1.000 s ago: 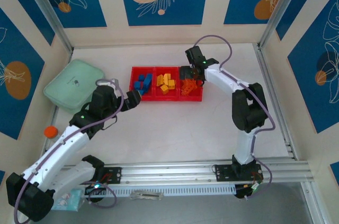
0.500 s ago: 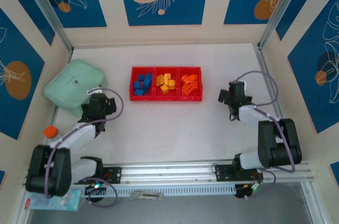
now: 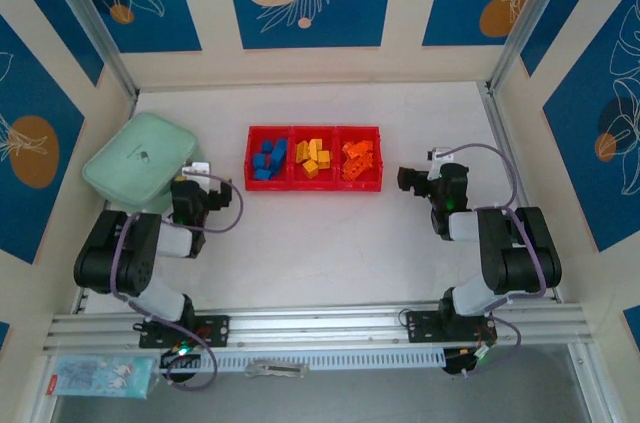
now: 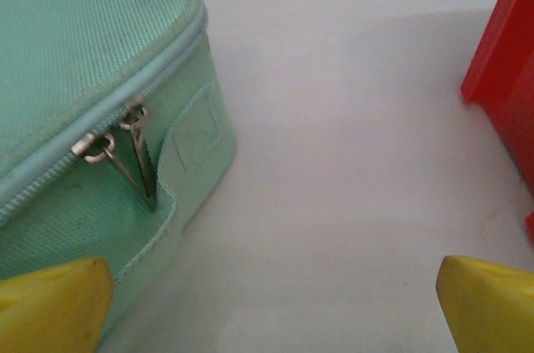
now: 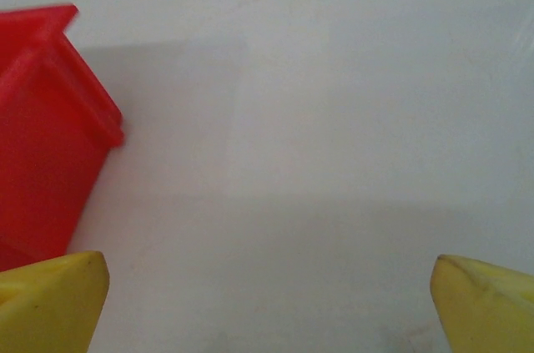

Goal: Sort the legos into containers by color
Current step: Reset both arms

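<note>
Legos (image 3: 313, 156): sorted by colour in tray (image 3: 314, 186), far centre of table (image 3: 330, 243).
Left gripper (image 4: 267, 303): wide open, empty.
Right gripper (image 5: 267, 303): wide open, empty.

One red tray (image 3: 314, 186) sat on the table (image 3: 330, 243), divided into three compartments (image 3: 291, 143). Each compartment held one colour. Blue legos (image 3: 266, 160) filled the left one, yellow legos (image 3: 313, 156) the middle one and orange legos (image 3: 357, 158) the right one. There were roughly half a dozen of each, though every pile was too bunched for an exact count. Left of the tray lay one mint-green case (image 3: 135, 158), with two metal zipper pulls (image 4: 113, 140) on it. Two arms stood nearer than the tray, a left arm (image 3: 125, 258) and a right arm (image 3: 510, 253).
</note>
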